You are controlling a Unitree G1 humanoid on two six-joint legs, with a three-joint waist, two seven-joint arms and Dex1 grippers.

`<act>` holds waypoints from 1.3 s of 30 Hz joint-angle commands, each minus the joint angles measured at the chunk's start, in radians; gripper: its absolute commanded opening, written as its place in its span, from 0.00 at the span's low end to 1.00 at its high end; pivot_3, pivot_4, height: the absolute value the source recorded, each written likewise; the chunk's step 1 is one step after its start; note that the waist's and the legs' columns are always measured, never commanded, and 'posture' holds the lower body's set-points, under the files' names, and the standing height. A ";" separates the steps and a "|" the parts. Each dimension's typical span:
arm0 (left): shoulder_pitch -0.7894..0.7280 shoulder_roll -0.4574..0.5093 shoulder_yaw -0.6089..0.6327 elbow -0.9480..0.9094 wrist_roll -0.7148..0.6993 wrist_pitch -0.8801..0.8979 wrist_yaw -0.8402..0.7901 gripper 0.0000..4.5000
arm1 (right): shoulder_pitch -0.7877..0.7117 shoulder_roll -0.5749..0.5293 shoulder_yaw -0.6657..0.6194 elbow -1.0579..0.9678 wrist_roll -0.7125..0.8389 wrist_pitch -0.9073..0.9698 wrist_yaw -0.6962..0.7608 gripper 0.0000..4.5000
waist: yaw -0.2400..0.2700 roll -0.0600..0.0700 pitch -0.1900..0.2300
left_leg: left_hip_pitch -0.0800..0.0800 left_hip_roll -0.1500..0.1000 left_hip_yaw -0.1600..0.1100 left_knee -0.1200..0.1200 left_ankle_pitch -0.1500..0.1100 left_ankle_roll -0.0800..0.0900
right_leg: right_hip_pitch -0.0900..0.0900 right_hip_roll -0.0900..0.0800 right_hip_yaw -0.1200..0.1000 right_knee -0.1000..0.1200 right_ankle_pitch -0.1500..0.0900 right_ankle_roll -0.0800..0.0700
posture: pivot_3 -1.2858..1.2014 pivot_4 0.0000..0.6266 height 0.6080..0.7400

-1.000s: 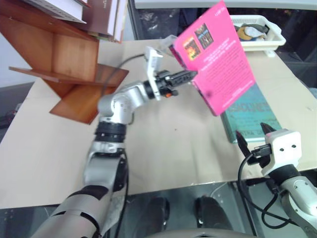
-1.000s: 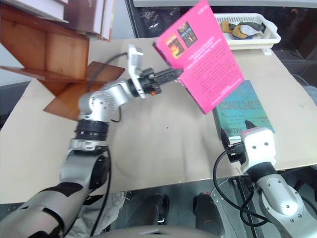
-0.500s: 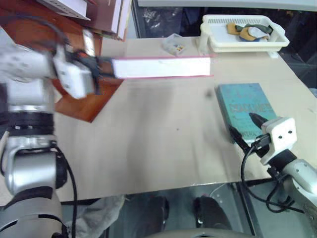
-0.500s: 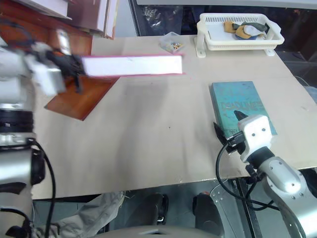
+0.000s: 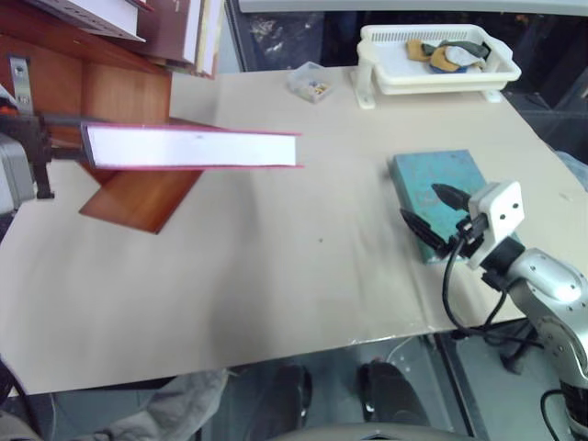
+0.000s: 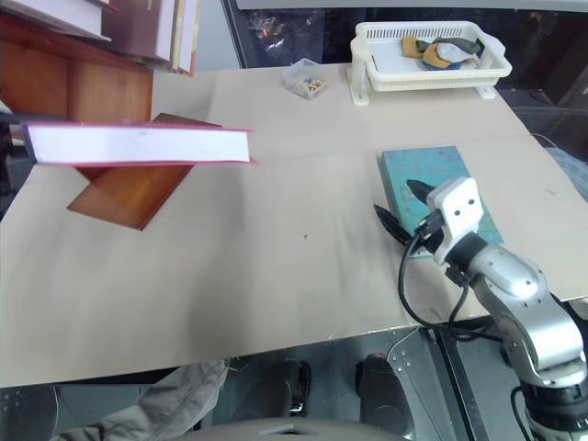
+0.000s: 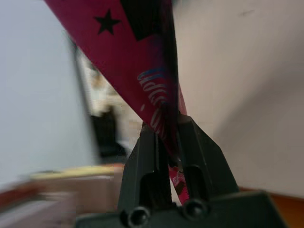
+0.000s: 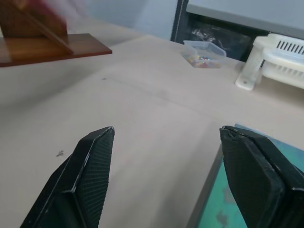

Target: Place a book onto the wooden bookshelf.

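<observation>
Book (image 5: 193, 147) swung from upright at 12 o'clock to flat at 9, page edges showing, just before bookshelf (image 5: 119, 101); left gripper (image 7: 166, 142) clamped on cover; right gripper (image 5: 432, 213) wide, empty (over teal book (image 5: 441, 175)); insertion likely next.

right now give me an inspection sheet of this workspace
surface: beige table, mostly bare in the middle
job's things: thick pink book held level above the table, white page edges facing the camera, beside the reddish-brown wooden bookshelf
clutter: teal-green book lying flat; white plastic basket tray with items; small clear box
grippers: left gripper shut on the book; right gripper open, over the teal-green book's near edge
cables: black cable at the right wrist
surroundings: white and maroon books on the bookshelf
</observation>
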 commanded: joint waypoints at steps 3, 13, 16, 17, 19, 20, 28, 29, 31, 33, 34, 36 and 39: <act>-0.017 0.098 0.086 0.033 0.068 -0.071 0.054 0.00 | -0.053 0.018 0.006 0.026 -0.023 -0.040 0.046 0.81 | 0.004 -0.003 0.002 | 0.000 0.000 -0.001 0.000 0.000 0.000 | 0.000 0.000 -0.001 0.000 0.000 0.000 | 0.52 0.24 1.00; -0.226 0.183 -0.067 0.232 0.149 -0.268 0.026 0.00 | -0.095 0.045 0.008 0.051 -0.035 -0.037 0.079 0.81 | 0.001 -0.002 0.003 | 0.000 0.000 0.000 0.000 0.000 0.000 | 0.000 0.000 -0.001 0.001 0.000 0.000 | 0.52 0.24 1.00; -0.272 0.217 -0.131 0.291 0.191 -0.273 -0.004 0.00 | -0.100 0.049 0.004 0.053 -0.035 -0.035 0.084 0.81 | 0.000 -0.003 0.003 | 0.000 -0.001 0.001 0.000 0.000 0.000 | 0.000 0.000 0.000 0.001 0.000 0.000 | 0.52 0.24 1.00; -0.278 0.230 -0.148 0.318 0.219 -0.277 -0.005 0.00 | -0.104 0.051 0.005 0.053 -0.037 -0.035 0.086 0.81 | -0.001 -0.003 0.003 | 0.000 -0.001 0.001 0.000 0.000 0.000 | 0.000 0.000 0.000 0.001 0.000 0.000 | 0.52 0.24 1.00; -0.290 0.256 -0.180 0.386 0.306 -0.309 0.031 0.00 | -0.113 0.058 0.007 0.051 -0.038 -0.033 0.085 0.81 | -0.005 -0.003 0.003 | 0.000 -0.001 0.001 0.000 0.000 0.000 | -0.001 0.000 0.000 0.001 0.000 0.000 | 0.52 0.24 1.00; -0.288 0.274 -0.205 0.427 0.397 -0.325 0.095 0.00 | -0.122 0.062 0.009 0.047 -0.036 -0.031 0.084 0.81 | -0.005 -0.003 0.003 | 0.000 0.000 0.001 0.000 0.000 0.000 | 0.000 0.000 0.000 0.001 0.000 0.000 | 0.52 0.24 1.00; -0.366 0.246 -0.349 0.560 0.737 -0.359 0.421 0.00 | -0.230 0.100 0.043 -0.035 0.023 0.053 0.072 0.81 | 0.003 -0.001 0.002 | 0.021 0.003 0.000 0.000 0.000 0.000 | 0.019 0.002 -0.002 0.003 -0.003 0.005 | 0.52 0.24 1.00; -0.388 0.245 -0.366 0.572 0.777 -0.350 0.465 0.00 | -0.246 0.104 0.050 -0.046 0.035 0.069 0.073 0.81 | 0.003 -0.001 0.002 | 0.021 0.003 0.000 0.001 0.000 0.000 | 0.019 0.003 -0.002 0.003 -0.003 0.005 | 0.52 0.24 1.00; -0.440 0.230 -0.384 0.587 0.807 -0.361 0.520 0.00 | -0.270 0.109 0.064 -0.061 0.051 0.090 0.075 0.81 | 0.004 -0.002 0.001 | 0.021 0.003 0.000 0.001 0.000 0.000 | 0.019 0.003 -0.002 0.003 -0.003 0.005 | 0.52 0.24 1.00; -0.494 0.201 -0.387 0.598 0.781 -0.383 0.539 0.00 | -0.284 0.119 0.068 -0.070 0.056 0.101 0.063 0.81 | 0.002 -0.002 0.001 | 0.021 0.005 0.000 0.002 0.001 0.000 | 0.018 0.005 -0.002 0.003 -0.003 0.005 | 0.52 0.24 1.00; -0.508 0.193 -0.388 0.604 0.760 -0.400 0.530 0.00 | -0.285 0.124 0.068 -0.074 0.056 0.105 0.056 0.81 | 0.000 -0.002 0.001 | 0.020 0.005 0.000 0.002 0.001 -0.001 | 0.017 0.005 -0.002 0.003 -0.003 0.005 | 0.52 0.24 1.00; -0.521 0.193 -0.398 0.616 0.751 -0.436 0.515 0.00 | -0.282 0.127 0.069 -0.072 0.048 0.103 0.052 0.81 | -0.001 -0.002 0.001 | 0.018 0.005 0.000 0.001 0.001 -0.001 | 0.015 0.005 -0.002 0.003 -0.001 0.001 | 0.52 0.24 1.00; -0.516 0.201 -0.396 0.615 0.709 -0.460 0.463 0.00 | -0.276 0.127 0.066 -0.064 0.043 0.099 0.055 0.81 | 0.003 -0.002 0.001 | 0.014 0.004 0.000 0.001 0.001 -0.001 | 0.012 0.004 -0.002 0.003 0.000 0.001 | 0.52 0.24 1.00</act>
